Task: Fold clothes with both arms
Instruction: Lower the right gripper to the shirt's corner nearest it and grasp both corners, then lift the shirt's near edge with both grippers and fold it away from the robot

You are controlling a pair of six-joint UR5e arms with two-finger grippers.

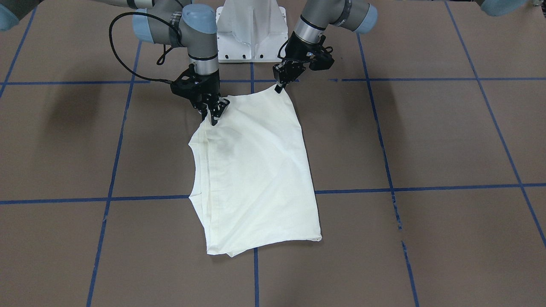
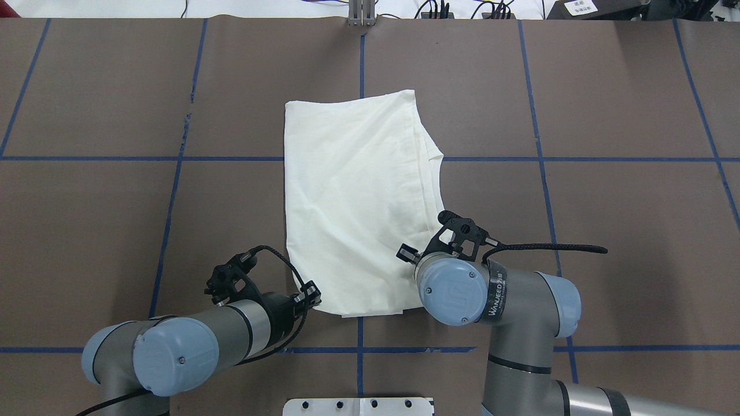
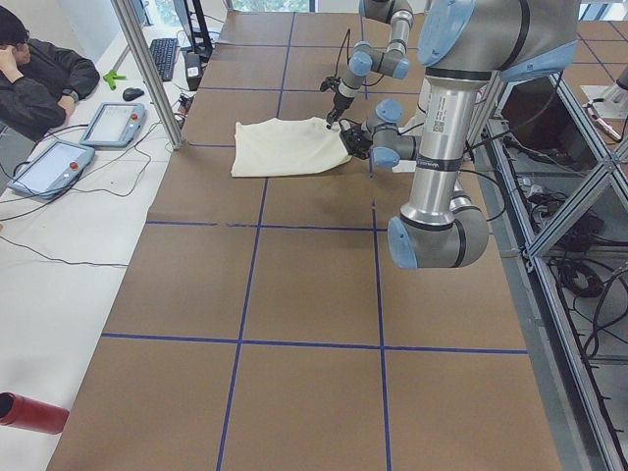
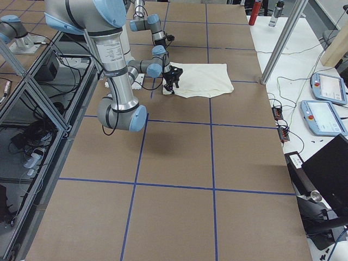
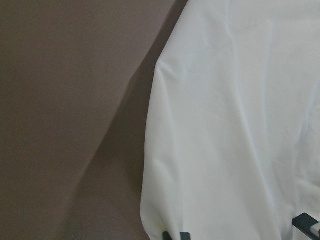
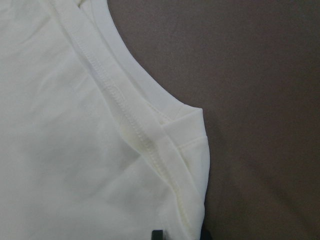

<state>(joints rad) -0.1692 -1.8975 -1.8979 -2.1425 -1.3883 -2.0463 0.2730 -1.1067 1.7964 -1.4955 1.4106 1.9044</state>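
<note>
- Closing on the collar-side corner of the T-shirt [image 1: 256,170] nearest the robot, the right gripper [image 1: 214,114] has its jaws still partly open.
- The left gripper [image 1: 279,88] clamps the other robot-side corner, holding it off the table.
- The T-shirt lies folded, plain side up, mid-table [image 1: 426,140].

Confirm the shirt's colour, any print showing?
Plain off-white T-shirt, no print visible on the upturned side. Shows best in the exterior front-facing view.
</note>
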